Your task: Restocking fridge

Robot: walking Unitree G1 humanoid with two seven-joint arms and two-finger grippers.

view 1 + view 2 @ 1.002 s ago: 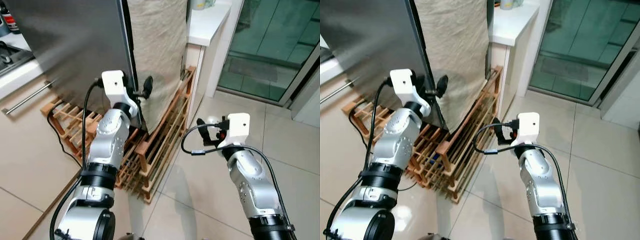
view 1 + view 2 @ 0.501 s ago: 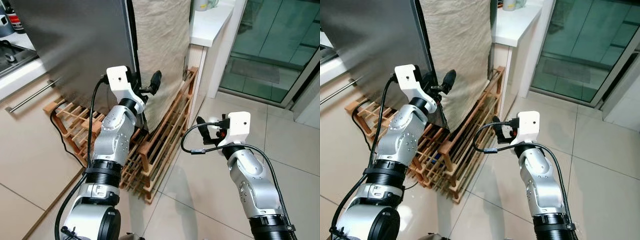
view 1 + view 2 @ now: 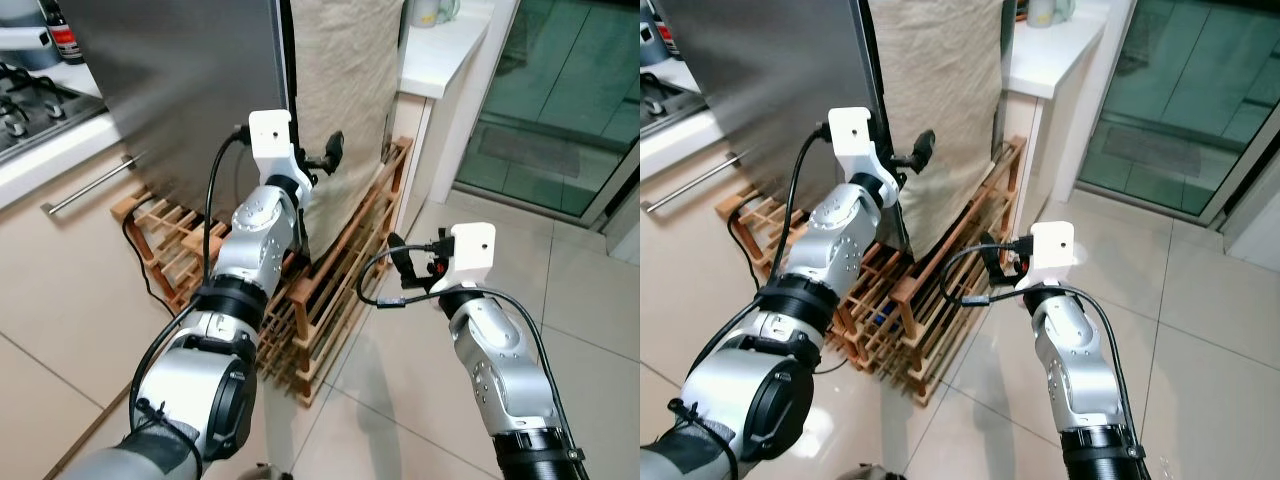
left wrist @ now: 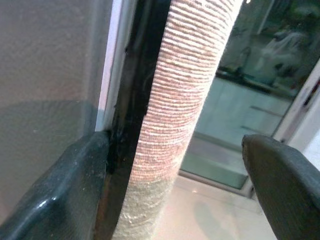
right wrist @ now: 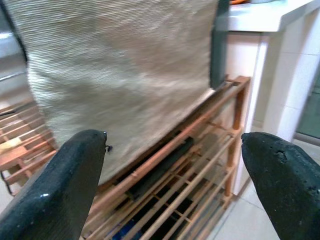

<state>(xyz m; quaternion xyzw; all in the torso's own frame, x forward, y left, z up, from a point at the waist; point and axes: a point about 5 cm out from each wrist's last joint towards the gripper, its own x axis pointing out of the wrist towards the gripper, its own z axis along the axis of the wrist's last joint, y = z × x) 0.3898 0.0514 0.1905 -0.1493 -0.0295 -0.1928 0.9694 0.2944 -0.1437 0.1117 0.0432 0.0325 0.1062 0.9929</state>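
Observation:
The fridge's steel door (image 3: 170,90) stands at the left, with a beige cloth (image 3: 345,70) hanging over the fridge's side. My left gripper (image 3: 318,165) is open at the door's dark edge (image 4: 135,100). One finger (image 4: 60,200) lies against that edge on the steel side. The other finger (image 4: 285,180) hangs free beyond the cloth (image 4: 185,100). My right gripper (image 3: 400,262) is open and holds nothing. It hovers over the floor, pointing at the cloth (image 5: 115,65) and the wooden rack (image 5: 190,170).
A low wooden rack (image 3: 340,270) runs along the fridge's foot, with a black cable beside it. A white counter (image 3: 440,45) with a mug stands behind. Glass sliding doors (image 3: 560,90) are at the right. A stove (image 3: 30,95) and a drawer handle (image 3: 90,183) are at the left.
My left arm has barely moved along the door's edge. The view has shifted, bringing the stove further in. The right arm holds about the same pose.

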